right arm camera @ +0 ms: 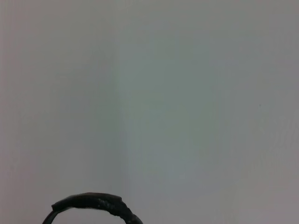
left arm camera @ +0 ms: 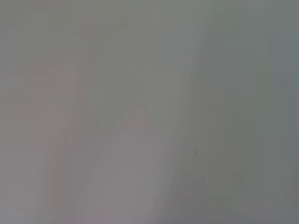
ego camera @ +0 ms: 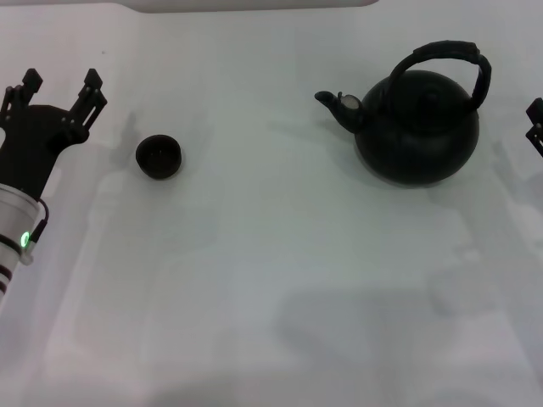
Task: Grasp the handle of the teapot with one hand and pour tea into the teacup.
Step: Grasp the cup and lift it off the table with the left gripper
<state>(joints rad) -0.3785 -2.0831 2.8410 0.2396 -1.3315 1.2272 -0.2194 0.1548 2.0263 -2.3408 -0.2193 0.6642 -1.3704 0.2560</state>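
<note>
On our right a round matte-black teapot (ego camera: 417,127) with wrapped arched handle (ego camera: 447,52) stands upright; its short spout faces the small bowl-like teacup (ego camera: 159,156), well apart. Our left gripper (ego camera: 61,87) jaws apart; right gripper (ego camera: 535,127) jaws unclear.

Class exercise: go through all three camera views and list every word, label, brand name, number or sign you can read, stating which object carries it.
None: no readable text in any view.
teapot: plain matte black, no marking.
teacup: plain black, no marking.
left gripper: no lettering; the arm behind it shows only a green light, not a sign.
table: bare white surface.
</note>
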